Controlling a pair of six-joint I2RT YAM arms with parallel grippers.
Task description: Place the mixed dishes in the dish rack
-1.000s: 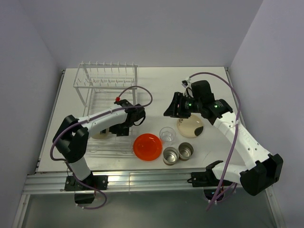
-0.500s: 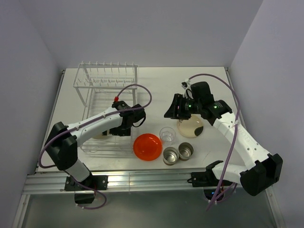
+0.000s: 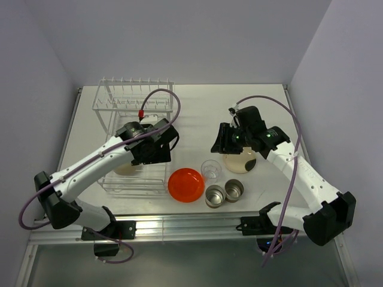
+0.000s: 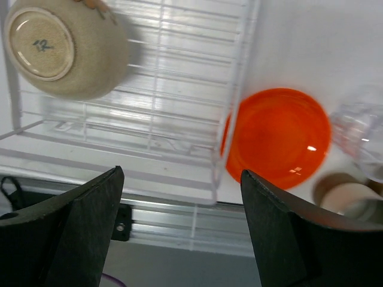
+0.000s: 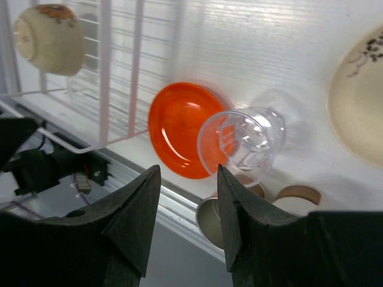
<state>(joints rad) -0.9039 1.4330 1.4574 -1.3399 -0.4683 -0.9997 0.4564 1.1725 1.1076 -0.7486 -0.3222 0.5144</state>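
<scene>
The white wire dish rack [image 3: 108, 109] stands at the back left, and a beige bowl [image 4: 63, 48] lies upside down in its basket. My left gripper [image 3: 157, 147] hovers open over the rack's right edge, holding nothing. On the table sit the orange-red plate [image 3: 185, 185], the clear glass [image 3: 210, 169], two steel cups [image 3: 215, 195] [image 3: 234, 190] and the cream plate [image 3: 240, 161]. My right gripper [image 3: 224, 140] hangs open just behind the glass [image 5: 245, 143], with nothing between its fingers [image 5: 134, 209].
The rack's raised prong row [image 3: 137, 84] is at the far end. The aluminium rail [image 3: 191, 224] runs along the table's near edge, close to the cups. Walls close in the left, back and right sides.
My left arm has drawn back from the bowl in the rack, its elbow swinging out left, and its jaws narrowed a little. The right gripper shifted slightly towards the glass, jaws closing somewhat.
</scene>
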